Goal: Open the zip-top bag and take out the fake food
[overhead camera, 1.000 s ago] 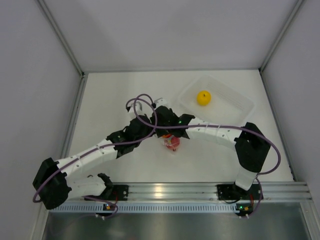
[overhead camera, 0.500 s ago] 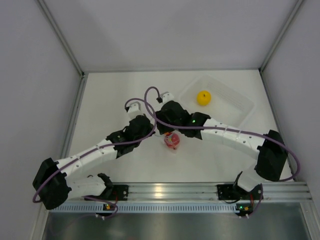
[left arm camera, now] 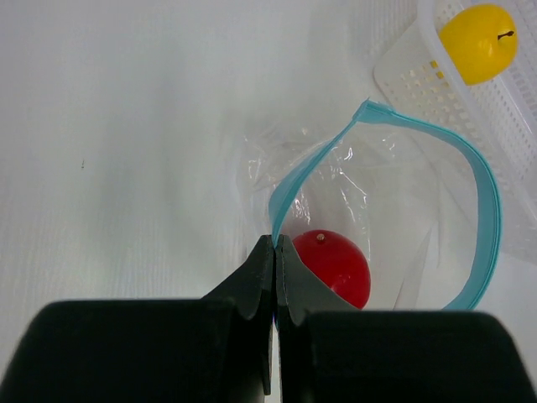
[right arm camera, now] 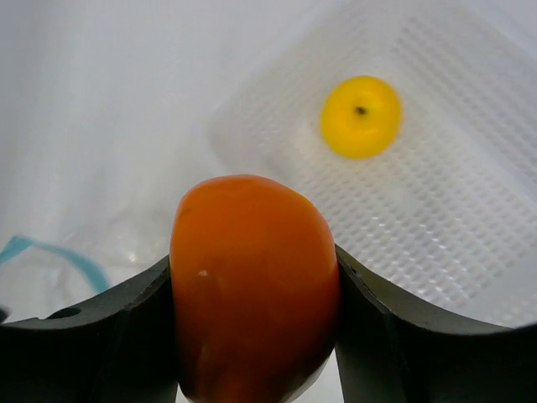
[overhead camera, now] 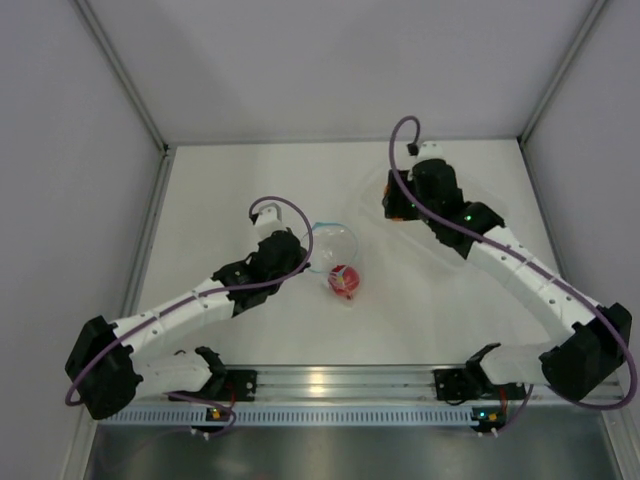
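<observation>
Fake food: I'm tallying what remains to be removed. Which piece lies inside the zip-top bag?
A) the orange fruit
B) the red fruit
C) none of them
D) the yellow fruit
B: the left wrist view shows the red fruit inside the zip-top bag; the yellow fruit sits in the tray and the orange fruit is gripped by the right gripper.

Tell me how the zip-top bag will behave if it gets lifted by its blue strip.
Probably floppy: the zip-top bag is thin, crinkled film, and its blue strip bows in a loose loop where it is pinched by the left gripper. Lifted there, it would likely sag under the red fruit inside, which looks round and apt to roll.
</observation>
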`<state>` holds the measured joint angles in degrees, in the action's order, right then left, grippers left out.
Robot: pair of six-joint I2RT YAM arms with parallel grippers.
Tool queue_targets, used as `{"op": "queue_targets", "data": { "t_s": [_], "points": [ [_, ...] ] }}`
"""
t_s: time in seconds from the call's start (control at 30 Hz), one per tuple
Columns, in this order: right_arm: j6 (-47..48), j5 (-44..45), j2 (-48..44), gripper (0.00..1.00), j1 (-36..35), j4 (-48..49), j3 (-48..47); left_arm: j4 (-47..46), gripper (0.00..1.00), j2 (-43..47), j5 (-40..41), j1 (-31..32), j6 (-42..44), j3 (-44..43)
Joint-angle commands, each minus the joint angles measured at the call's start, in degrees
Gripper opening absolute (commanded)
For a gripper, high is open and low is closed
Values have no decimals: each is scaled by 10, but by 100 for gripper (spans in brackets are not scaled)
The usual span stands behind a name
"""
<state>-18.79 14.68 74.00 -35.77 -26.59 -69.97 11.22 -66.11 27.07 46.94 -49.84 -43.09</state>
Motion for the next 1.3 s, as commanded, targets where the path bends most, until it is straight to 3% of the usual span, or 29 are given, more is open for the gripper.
{"op": "queue_targets", "data": {
  "t_s": [0.0, 0.3, 0.5, 0.67, 0.8, 1.0, 1.17, 1.27],
  "points": [
    [20, -29, -2, 30, 115, -19, 22, -3, 0, 18, 8, -2, -7, 0],
    [31, -54, 141, 34, 266, -15, -18, -4, 0, 21, -5, -3, -7, -5],
    [25, -64, 257, 46, 285, 0, -70, 11, 0, 37, -27, -3, 14, -23],
    [23, -66, 295, 60, 289, -7, -101, 18, 0, 50, -35, -3, 26, -28],
    [22, -62, 292, 73, 289, -6, -99, 24, 0, 56, -36, -4, 35, -32],
    [29, -63, 270, 75, 289, -27, -105, 28, 0, 52, -41, -3, 46, -42],
    [26, -83, 165, 70, 280, -29, -77, 29, 0, 55, -48, -4, 53, -52],
    [31, -86, 107, 58, 246, -39, -74, 31, 0, 55, -48, -3, 51, -57]
  ]
}}
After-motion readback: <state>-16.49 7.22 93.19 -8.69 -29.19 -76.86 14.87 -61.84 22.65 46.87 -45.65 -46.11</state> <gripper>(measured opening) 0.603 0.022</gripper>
